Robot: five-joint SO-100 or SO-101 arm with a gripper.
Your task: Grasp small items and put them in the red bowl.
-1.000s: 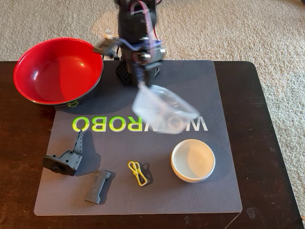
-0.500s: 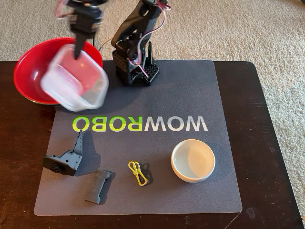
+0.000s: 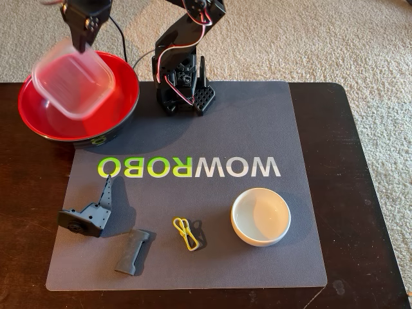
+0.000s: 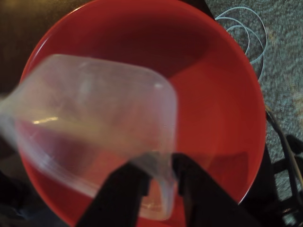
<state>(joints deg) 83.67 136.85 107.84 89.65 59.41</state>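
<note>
Clear plastic container held over the red bowl, release pending.

The claw point(image 4: 163, 182) pinches the rim of the clear plastic container point(image 3: 72, 82), which hangs blurred above the red bowl point(image 3: 125, 96) at the tabletop's point(image 3: 360, 193) far left in the fixed view. The drop-off step looks in hand; next the jaws should part so it falls inside. A yellow clip point(image 3: 186, 233), two dark grey printed parts point(image 3: 89, 212) and a white bowl point(image 3: 260, 217) wait on the mat point(image 3: 257, 116), which reads "WOWROBO" upside down.
</note>
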